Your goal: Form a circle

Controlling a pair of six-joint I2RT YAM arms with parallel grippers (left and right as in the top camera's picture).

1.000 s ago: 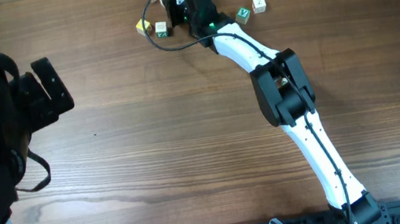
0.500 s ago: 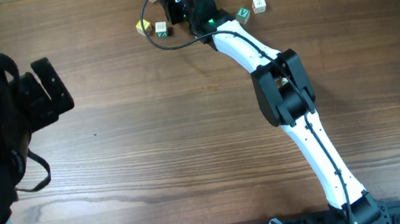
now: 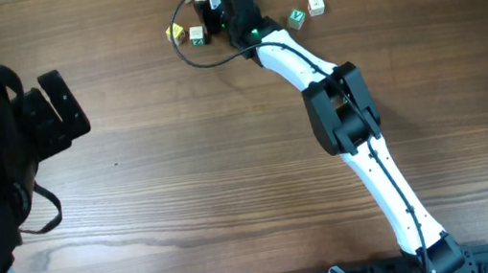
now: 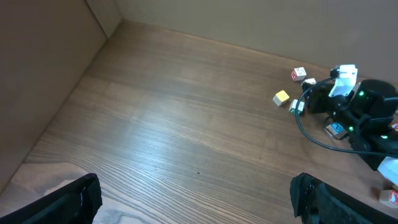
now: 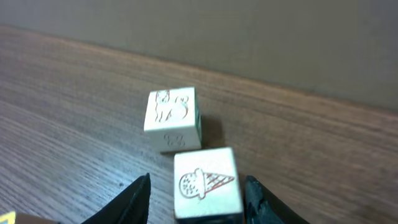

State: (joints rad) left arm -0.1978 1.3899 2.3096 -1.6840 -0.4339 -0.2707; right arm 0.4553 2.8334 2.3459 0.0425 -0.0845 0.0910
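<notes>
Since a second ago I see my right gripper [image 3: 205, 5] has barely moved, and the elbow has swung a touch to the left. The cubes I can see from overhead have not shifted.

The circle [image 3: 197, 36] is not closed. It is a loose huddle of cubes at the far edge, gathered around the right gripper. From the right wrist, the ice-cream cube [image 5: 207, 183] sits between my fingers [image 5: 137, 199], red print up. The jaws are partly spread and straddle it. There is a clear gap on one side and only a sliver on the other, so I read no clamp. The cat cube [image 5: 172, 118] stands just beyond it, corner to corner, either touching or a hair apart. The yellow cube [image 3: 174, 33] lies just beside the green-print one, on the side toward my left arm.

The left gripper [image 4: 196, 186] hangs well away with its jaws wide and nothing between them.

Room is tight on the far side, where the wall [image 5: 249, 37] rises shortly behind the cat cube. The cable [image 3: 188, 53] loops past the yellow cube on the near side. The loose cubes [image 3: 316, 6] lie apart on the other flank. Toward me and toward the left gripper there is a broad stretch of bare wood.
</notes>
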